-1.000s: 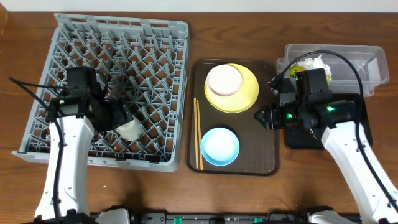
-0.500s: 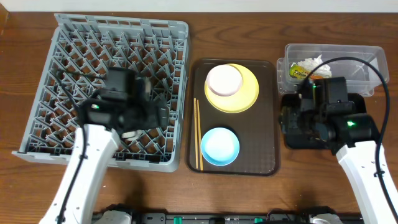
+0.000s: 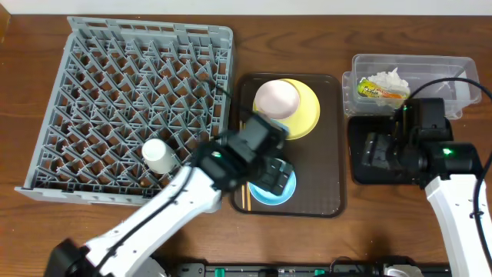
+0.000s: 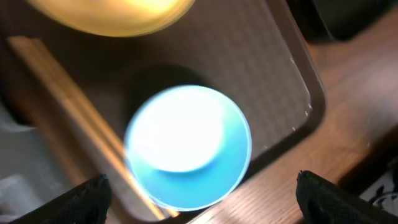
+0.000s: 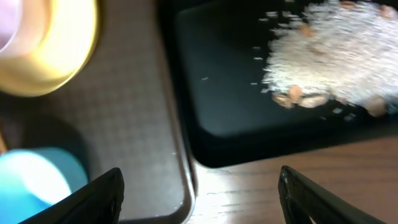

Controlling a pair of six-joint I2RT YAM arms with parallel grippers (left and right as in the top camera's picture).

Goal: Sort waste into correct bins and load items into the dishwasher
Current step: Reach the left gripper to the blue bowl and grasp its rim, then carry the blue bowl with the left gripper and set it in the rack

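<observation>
My left gripper (image 3: pixel 273 173) is open and empty, hovering over the light-blue bowl (image 4: pixel 189 146) on the brown serving tray (image 3: pixel 323 185); its fingers (image 4: pixel 208 205) straddle the bowl's near rim. The chopsticks (image 4: pixel 68 112) lie left of the bowl. The white bowl (image 3: pixel 277 98) sits on the yellow plate (image 3: pixel 304 115). The white cup (image 3: pixel 159 154) stands in the grey dish rack (image 3: pixel 115 85). My right gripper (image 5: pixel 202 199) is open and empty over the near edge of the black tray (image 5: pixel 224 93), which holds the crumbs (image 5: pixel 336 50). The wrapper (image 3: pixel 382 90) and tissue (image 3: pixel 390 76) lie in the clear tub (image 3: pixel 438 69).
The brown serving tray lies between the rack and the black tray (image 3: pixel 360 173), close to both. In the right wrist view its corner (image 5: pixel 180 193) almost touches the black tray. Bare wooden table (image 3: pixel 307 238) runs along the front.
My left arm has left the white cup in the rack and swung right over the light-blue bowl. My right arm has drawn back to the right, over the black tray.
</observation>
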